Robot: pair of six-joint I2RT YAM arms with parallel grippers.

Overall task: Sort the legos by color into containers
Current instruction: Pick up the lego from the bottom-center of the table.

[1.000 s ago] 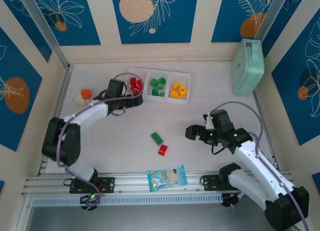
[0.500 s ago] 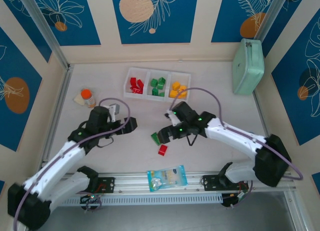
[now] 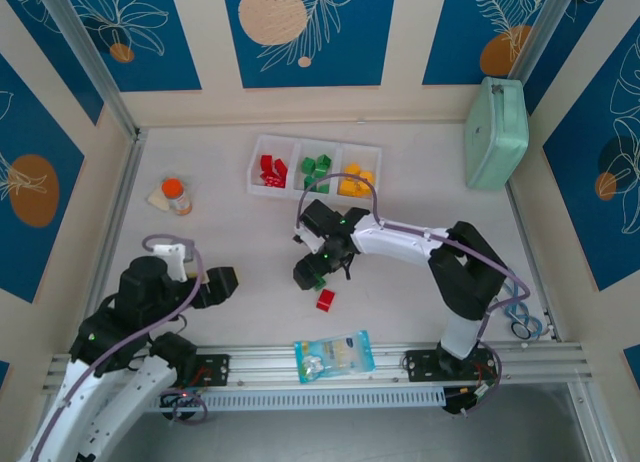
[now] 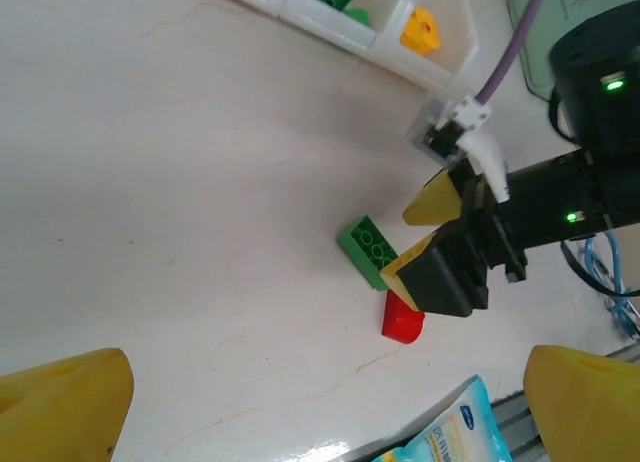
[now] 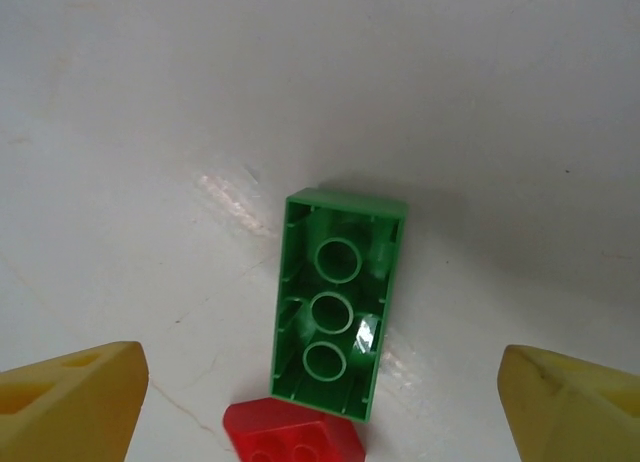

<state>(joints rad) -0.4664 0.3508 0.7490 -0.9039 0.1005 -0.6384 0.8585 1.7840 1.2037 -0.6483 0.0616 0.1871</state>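
The white tray [image 3: 292,169] holds red legos [image 3: 270,170] in its left compartment, green ones [image 3: 317,171] in the middle and yellow ones [image 3: 353,180] on the right. A green brick [image 5: 335,307] lies studs-down on the table, touching a red wedge brick [image 5: 293,437]. My right gripper [image 5: 320,362] is open and straddles the green brick without touching it. From above, the right gripper [image 3: 312,270] covers most of that brick, and the red brick [image 3: 325,300] lies just in front. My left gripper [image 3: 222,282] is open and empty, near the left front.
An orange-capped bottle [image 3: 176,194] stands at the left. The mint-green case [image 3: 497,132] leans at the back right. A clear blue-printed bag [image 3: 335,354] lies on the front rail [image 3: 250,367]. Walls enclose the table on three sides.
The left arm has pulled back from the tray's red compartment to the near left. The right arm has swung left across the table to over the green brick.
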